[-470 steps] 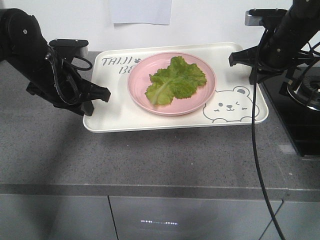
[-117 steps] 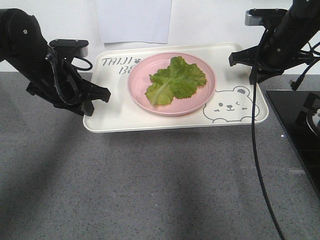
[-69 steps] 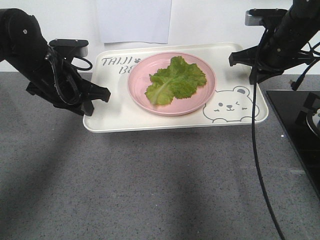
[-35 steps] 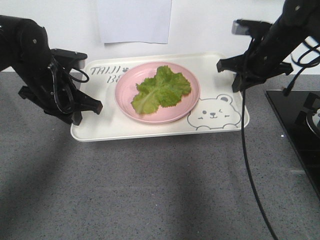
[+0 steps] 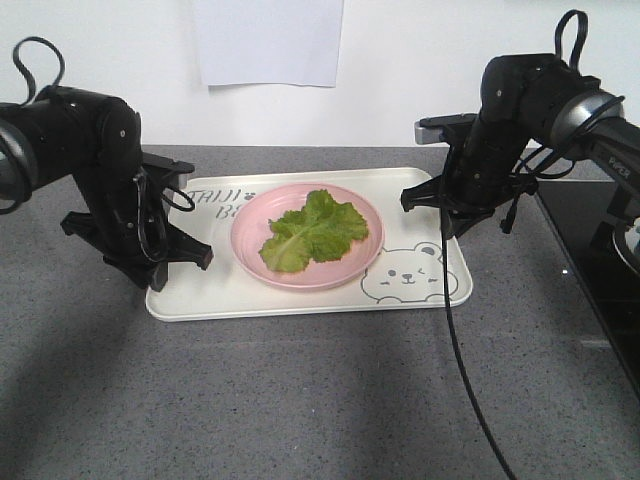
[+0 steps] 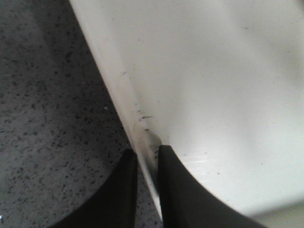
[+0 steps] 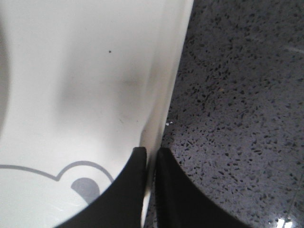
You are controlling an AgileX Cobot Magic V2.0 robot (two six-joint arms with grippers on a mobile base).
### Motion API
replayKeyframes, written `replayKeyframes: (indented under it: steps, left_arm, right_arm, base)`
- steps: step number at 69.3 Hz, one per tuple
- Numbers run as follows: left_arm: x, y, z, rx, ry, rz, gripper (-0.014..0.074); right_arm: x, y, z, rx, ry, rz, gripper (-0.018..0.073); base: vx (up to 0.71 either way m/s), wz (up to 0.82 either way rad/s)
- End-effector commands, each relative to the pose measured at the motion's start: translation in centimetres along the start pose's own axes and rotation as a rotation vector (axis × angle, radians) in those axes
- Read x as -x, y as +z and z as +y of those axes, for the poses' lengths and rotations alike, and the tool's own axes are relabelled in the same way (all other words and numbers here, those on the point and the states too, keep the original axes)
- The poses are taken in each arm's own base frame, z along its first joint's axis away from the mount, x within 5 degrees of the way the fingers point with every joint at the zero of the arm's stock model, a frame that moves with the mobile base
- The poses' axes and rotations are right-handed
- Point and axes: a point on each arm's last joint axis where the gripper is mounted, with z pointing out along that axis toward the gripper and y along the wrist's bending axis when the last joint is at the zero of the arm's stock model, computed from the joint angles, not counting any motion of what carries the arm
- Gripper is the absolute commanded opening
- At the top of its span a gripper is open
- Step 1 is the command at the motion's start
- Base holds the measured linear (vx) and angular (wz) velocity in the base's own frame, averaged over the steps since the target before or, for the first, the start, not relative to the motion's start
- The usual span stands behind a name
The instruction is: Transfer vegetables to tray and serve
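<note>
Cream tray [image 5: 250,300] sits on the grey counter [image 5: 300,400]; we've got left gripper [image 6: 145,190] and right gripper [image 7: 149,185] pinched on opposite rims so it stays level. Vegetables [image 5: 305,230] lie on the pink plate [image 5: 250,262], mid-tray.

Close view of the cream tray [image 6: 223,90], its rim running diagonally from upper left down to the bottom. Left gripper [image 6: 147,185] clamped on that rim, one dark finger [image 6: 116,199] outside, the other inside. Speckled grey counter [image 6: 47,104] at left.
</note>
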Motion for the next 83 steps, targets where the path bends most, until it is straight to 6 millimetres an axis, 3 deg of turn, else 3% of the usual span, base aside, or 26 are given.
replayKeyframes:
  steps: [1,21,44,58,83]
  left_arm:
    - [0.7,-2.3,-1.1,-0.046,0.030,-0.127,-0.0006]
    - [0.7,-1.3,-0.8,-0.003,0.047,-0.077,-0.0006]
    - [0.5,-1.3,-0.8,-0.003,0.048,-0.054,0.0023]
    - [0.4,-1.3,-0.8,-0.003,0.047,-0.046,0.0110]
    - [0.3,-1.3,-0.8,-0.003,0.043,-0.034,0.0322]
  right_arm:
    - [0.0,-3.7,2.3,0.096,-0.051,-0.057,0.0002]
    - [0.0,-3.5,2.4,0.101,-0.053,-0.054,0.0055]
    - [0.0,-3.5,2.4,0.101,-0.041,-0.054,0.0223]
    - [0.0,-3.5,2.3,0.100,-0.041,-0.053,0.0306]
    - [0.0,-3.5,2.2,0.090,-0.029,-0.052,0.0312]
  base:
    - [0.00,0.00]
    - [0.00,0.00]
    - [0.00,0.00]
    - [0.00,0.00]
    - [0.00,0.00]
